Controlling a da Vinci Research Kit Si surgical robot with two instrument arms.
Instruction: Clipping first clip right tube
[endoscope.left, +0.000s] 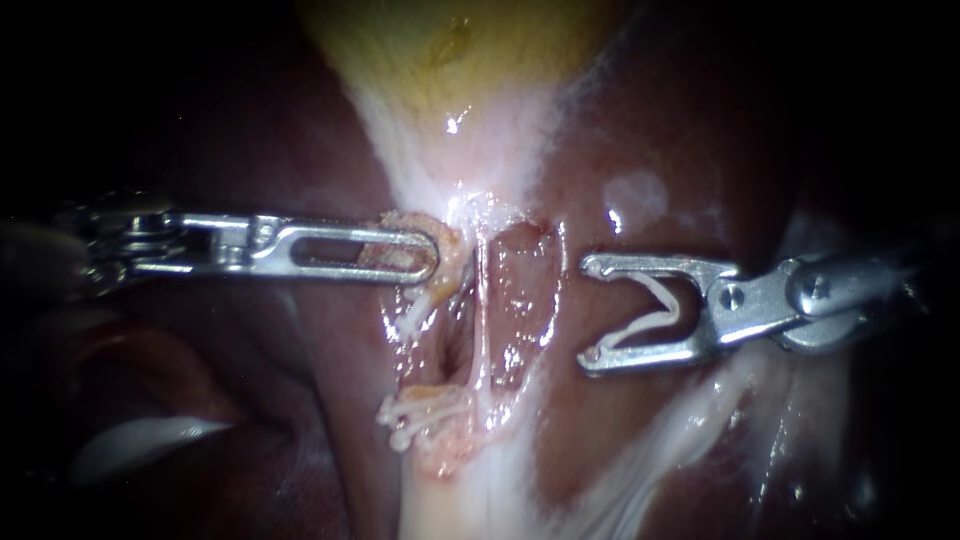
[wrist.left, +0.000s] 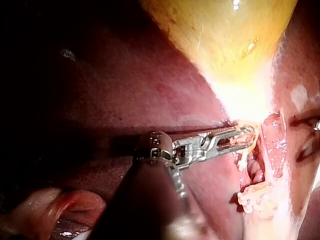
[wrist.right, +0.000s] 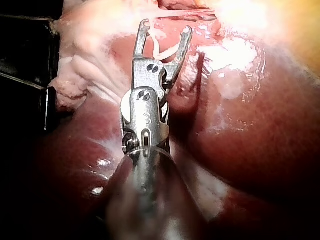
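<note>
- The liver (endoscope.left: 250, 150) is lying wet and soft around everything.
- The gallbladder (endoscope.left: 470, 40) is tapering down towards the tubes.
- My left instrument (endoscope.left: 428, 255) is clamping pale tissue (endoscope.left: 450, 272) beside that neck.
- My right instrument (endoscope.left: 590, 312) is carrying a white clip (endoscope.left: 650, 310) in wide-spread jaws, clear of the tissue.
- The right tube (endoscope.left: 482, 310) is lying in the opened window in the middle of the liver bed. It looks thin, slick and probably fragile, so clipping across its bare middle looks safest.

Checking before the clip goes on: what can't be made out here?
Endoscope view: the shaft of the left instrument fades into darkness at the edge; its jaws cover the tissue they grip; the gallbladder is cut off by the top edge.
Right wrist view: glare washes out what lies ahead of the right instrument and its clip.
</note>
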